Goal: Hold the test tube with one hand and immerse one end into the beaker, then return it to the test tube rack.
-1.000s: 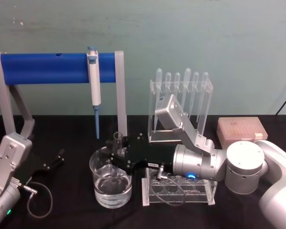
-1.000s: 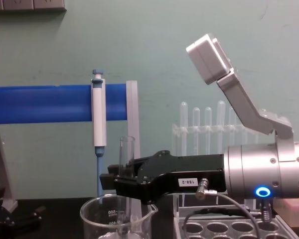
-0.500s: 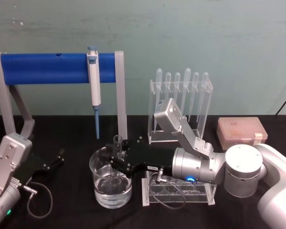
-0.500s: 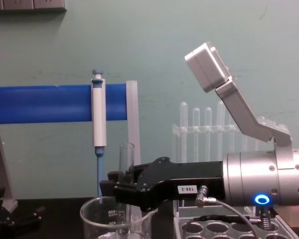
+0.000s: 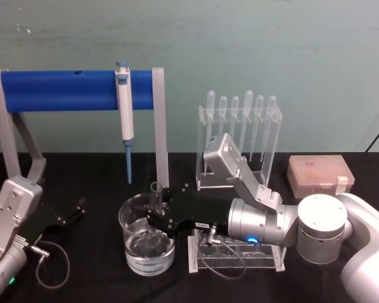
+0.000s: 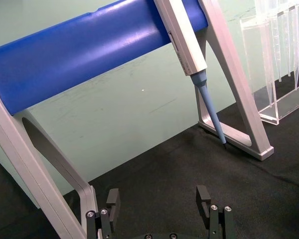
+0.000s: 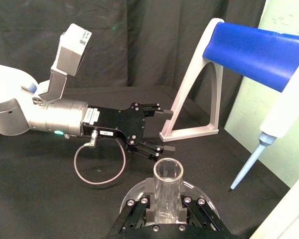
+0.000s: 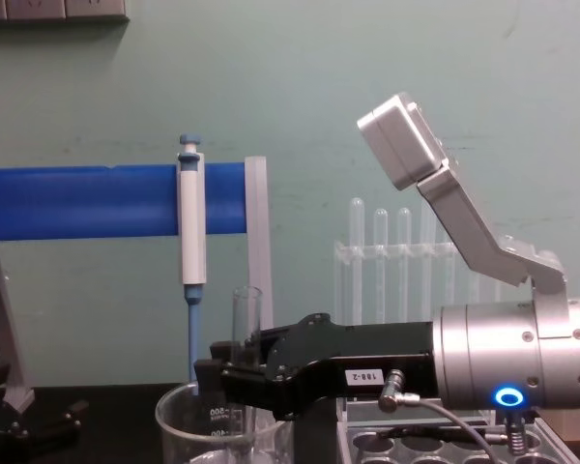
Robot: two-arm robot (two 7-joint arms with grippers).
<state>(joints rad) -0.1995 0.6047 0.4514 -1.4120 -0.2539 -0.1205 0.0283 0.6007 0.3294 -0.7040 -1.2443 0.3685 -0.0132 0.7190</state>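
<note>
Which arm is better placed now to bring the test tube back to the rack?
Right: the right gripper grips the test tube at the beaker, beside the rack; the left gripper sits open, far left.

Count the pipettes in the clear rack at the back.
6 pipettes, side by side in one row across the clear rack, bulbs up; none seems hidden.

Soft, even room light, moderately bright. Black desk point(image 5: 88, 265) swallows shadows. Faint glints on test tube point(image 7: 168, 191) rim and beaker point(image 5: 129, 252) wall. Blue ring light point(image 8: 508, 397) glows, near right.
</note>
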